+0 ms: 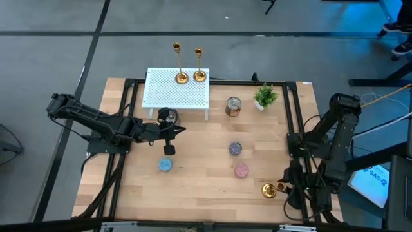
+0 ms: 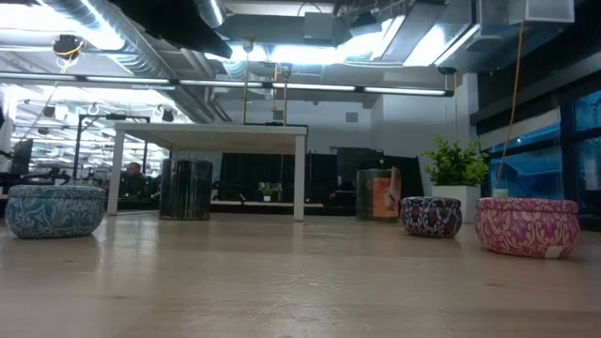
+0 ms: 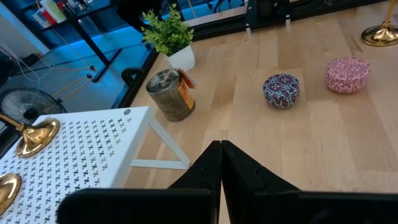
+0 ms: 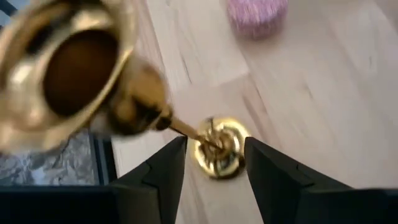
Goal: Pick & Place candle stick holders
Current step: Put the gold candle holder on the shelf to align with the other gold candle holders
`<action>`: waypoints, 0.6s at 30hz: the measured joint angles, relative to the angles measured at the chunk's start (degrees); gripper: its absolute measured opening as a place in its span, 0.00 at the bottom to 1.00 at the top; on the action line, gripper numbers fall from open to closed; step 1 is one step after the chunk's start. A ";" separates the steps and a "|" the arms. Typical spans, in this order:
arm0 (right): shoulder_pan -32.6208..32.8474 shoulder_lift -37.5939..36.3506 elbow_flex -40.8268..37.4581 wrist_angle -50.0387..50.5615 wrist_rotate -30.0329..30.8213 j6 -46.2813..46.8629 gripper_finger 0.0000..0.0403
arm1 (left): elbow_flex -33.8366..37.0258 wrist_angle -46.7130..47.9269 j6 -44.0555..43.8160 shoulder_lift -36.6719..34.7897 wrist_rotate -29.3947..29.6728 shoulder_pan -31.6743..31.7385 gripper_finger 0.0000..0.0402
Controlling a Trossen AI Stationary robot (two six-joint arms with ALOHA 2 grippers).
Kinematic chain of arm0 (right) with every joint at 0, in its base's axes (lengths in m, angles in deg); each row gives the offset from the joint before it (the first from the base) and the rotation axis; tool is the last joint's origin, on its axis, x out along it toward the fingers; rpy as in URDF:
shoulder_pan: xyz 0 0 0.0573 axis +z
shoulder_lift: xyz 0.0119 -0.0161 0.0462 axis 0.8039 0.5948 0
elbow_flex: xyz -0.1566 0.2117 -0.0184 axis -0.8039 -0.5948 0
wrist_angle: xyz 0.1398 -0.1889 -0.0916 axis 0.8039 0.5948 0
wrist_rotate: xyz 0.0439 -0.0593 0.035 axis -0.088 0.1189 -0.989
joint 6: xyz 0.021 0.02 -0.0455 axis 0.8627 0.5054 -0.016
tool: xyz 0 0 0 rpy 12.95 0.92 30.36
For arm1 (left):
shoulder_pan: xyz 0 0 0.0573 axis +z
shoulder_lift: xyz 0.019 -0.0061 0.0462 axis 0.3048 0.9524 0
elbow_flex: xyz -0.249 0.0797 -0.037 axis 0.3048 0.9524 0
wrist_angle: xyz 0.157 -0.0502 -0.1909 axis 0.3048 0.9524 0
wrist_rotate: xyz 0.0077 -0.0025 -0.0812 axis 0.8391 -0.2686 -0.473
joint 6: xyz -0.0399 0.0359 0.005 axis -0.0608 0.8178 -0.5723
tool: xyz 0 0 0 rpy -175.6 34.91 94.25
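Two gold candlesticks (image 1: 181,77) (image 1: 199,75) stand on their round bases on the white perforated platform (image 1: 177,96) at the far middle. They also show in the left wrist view (image 3: 36,135). A third gold candlestick (image 1: 268,189) stands on its base on the table at the near right. My right gripper (image 4: 214,180) is open above it. Its fingers stand on either side of the stem and base (image 4: 217,148) without touching, and the cup top (image 4: 68,68) is close to the camera. My left gripper (image 3: 221,165) is shut and empty, by the middle of the platform's near edge.
A dark tin (image 1: 167,116) stands under the platform's near left edge. A copper tin (image 1: 233,106) and a small potted plant (image 1: 264,96) stand at the far right. A blue tin (image 1: 166,165), a speckled tin (image 1: 235,149) and a pink tin (image 1: 241,170) stand mid-table.
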 joint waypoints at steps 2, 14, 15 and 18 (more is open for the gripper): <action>0.00 0.00 -0.04 -0.81 1.70 -1.35 0.42 | 0.00 -0.02 0.01 0.00 0.02 0.00 0.00; -0.02 0.00 -0.06 -4.06 2.63 -7.06 0.42 | 0.00 -0.02 0.02 0.00 0.01 0.00 0.00; 0.00 0.00 -0.06 -4.06 2.63 -7.49 0.41 | 0.00 -0.02 0.02 0.00 0.02 0.00 0.00; -0.02 0.00 -0.06 -4.12 2.66 -8.89 0.37 | 0.00 -0.02 0.02 0.00 0.02 0.00 0.00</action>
